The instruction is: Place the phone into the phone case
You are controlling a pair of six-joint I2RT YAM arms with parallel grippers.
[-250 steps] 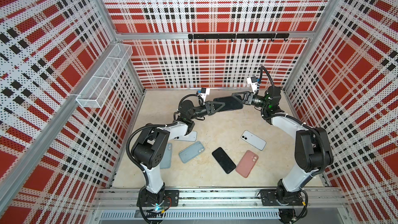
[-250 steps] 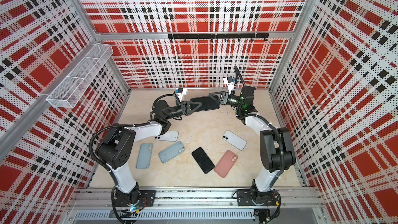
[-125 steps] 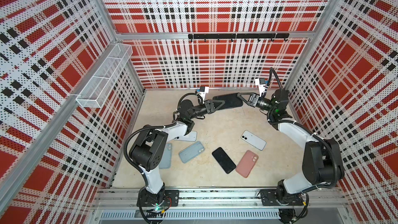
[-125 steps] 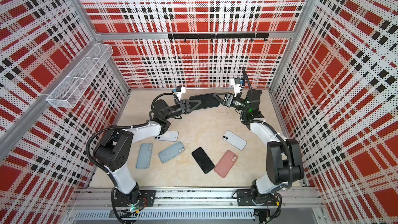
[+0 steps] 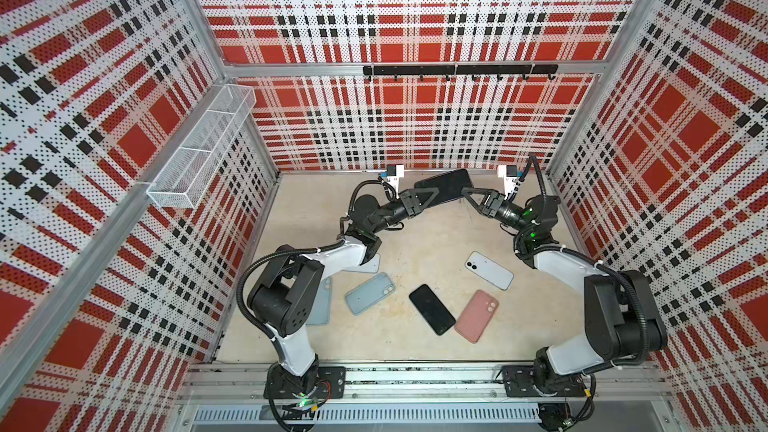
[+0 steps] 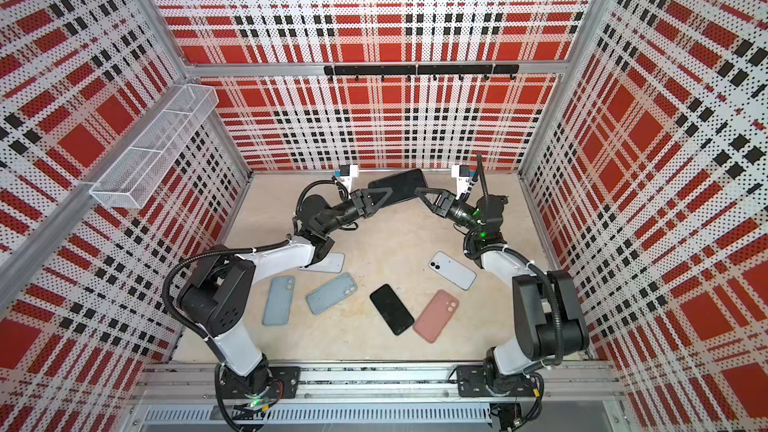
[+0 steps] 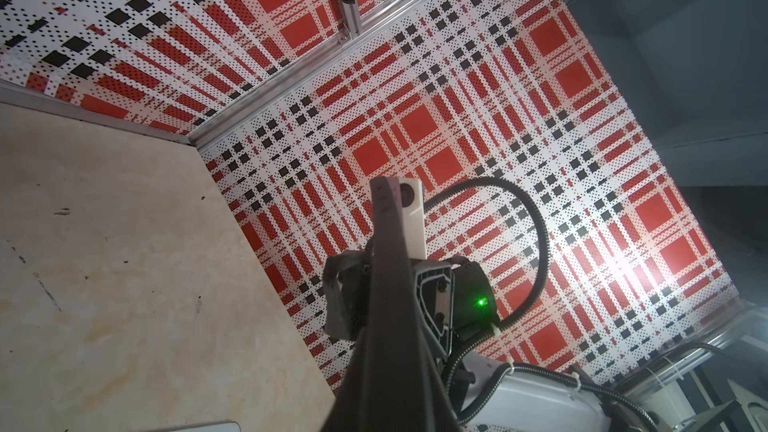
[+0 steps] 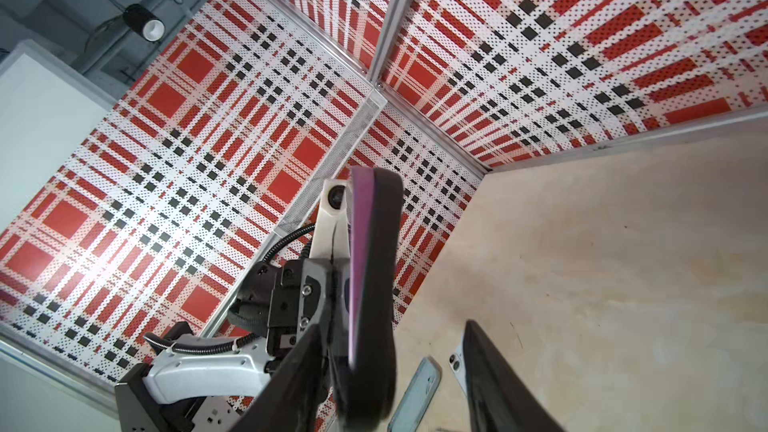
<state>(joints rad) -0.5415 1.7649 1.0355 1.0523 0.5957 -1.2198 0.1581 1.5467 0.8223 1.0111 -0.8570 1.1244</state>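
Observation:
A black phone case with a dark, purple-edged phone lying in it hangs in the air near the back wall. My left gripper is shut on its left end. The right gripper stands open at its right end. In the right wrist view the phone's end reaches in between the spread fingers. How fully the phone sits in the case I cannot tell. In the left wrist view the case shows edge-on and hides my own fingers.
On the table lie a white phone, a black phone, a pink case and a pale blue case. A second blue case lies by the left arm. A wire basket hangs on the left wall.
The right gripper has opened, let go of the phone's right end and drawn back to the right. The left gripper still holds the cased phone and has raised it a little, tilting its right end up.

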